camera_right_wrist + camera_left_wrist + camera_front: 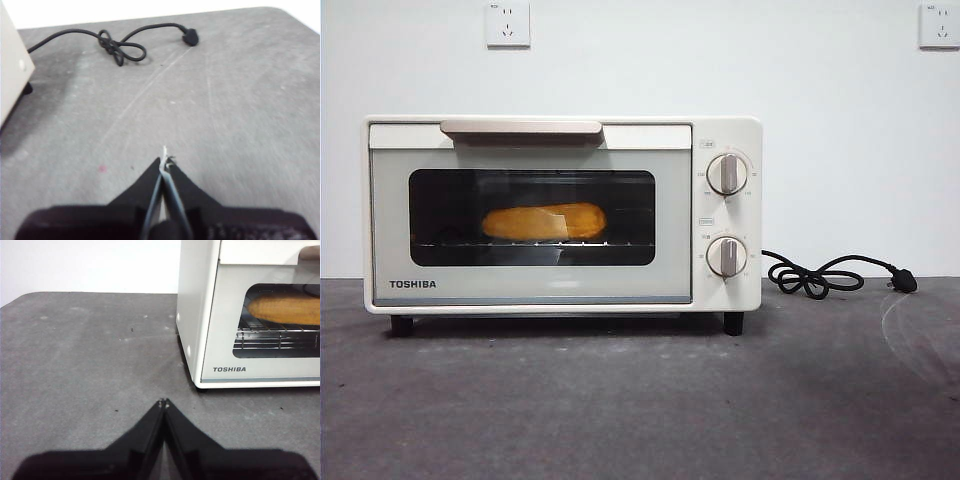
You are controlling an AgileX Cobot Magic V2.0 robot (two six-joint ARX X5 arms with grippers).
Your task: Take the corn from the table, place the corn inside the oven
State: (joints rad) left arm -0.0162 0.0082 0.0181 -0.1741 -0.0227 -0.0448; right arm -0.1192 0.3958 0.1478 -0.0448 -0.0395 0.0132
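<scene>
The yellow-orange corn (pixel 544 221) lies on the wire rack inside the cream-white oven (pixel 560 290), behind its closed glass door. The left wrist view also shows the corn (pixel 285 309) through the window of the oven (pixel 227 347). My left gripper (pixel 163 402) hovers over the grey table (pixel 85 355) off the oven's front left corner, jaws shut and holding nothing. My right gripper (pixel 164 161) is shut and holding nothing too, above the table (pixel 240 100) beside the oven's right side (pixel 12 75). Neither arm appears in the front view.
The oven's black cord (pixel 825 275) lies coiled on the table to the right of the oven, its plug (pixel 190 37) at the far end. Two wall sockets (pixel 508 24) sit on the white wall behind.
</scene>
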